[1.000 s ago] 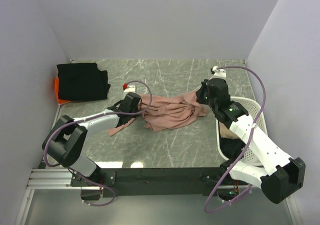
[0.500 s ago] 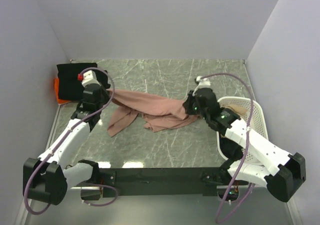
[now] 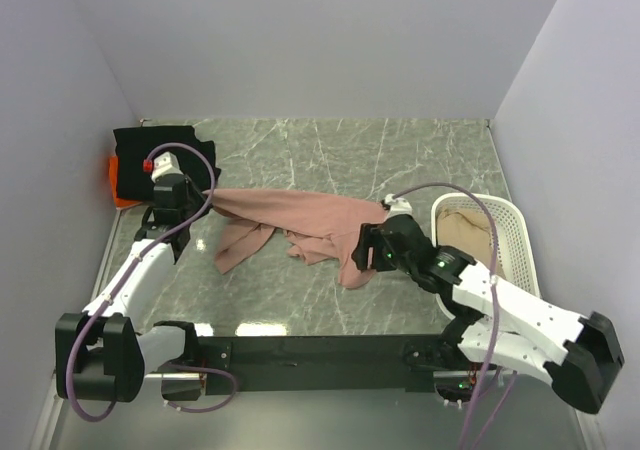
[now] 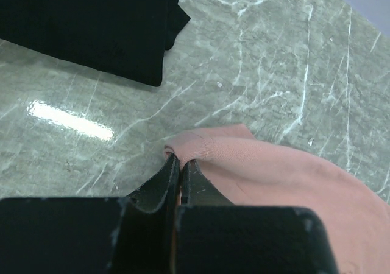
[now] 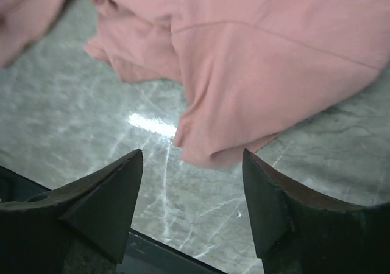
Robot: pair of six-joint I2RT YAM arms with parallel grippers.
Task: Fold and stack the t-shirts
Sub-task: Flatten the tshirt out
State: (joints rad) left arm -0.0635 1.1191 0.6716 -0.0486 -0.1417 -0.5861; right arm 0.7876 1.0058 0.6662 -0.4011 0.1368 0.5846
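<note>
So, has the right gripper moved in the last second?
Yes. The right gripper has come leftward and toward the bases, away from the basket; it stands open at the pink tee.

The top camera looks down on the whole table (image 3: 330,140) from high behind its near edge (at 6 o'clock). Both wrist cameras sit close over the pink t-shirt (image 3: 310,215), shared by all three.
</note>
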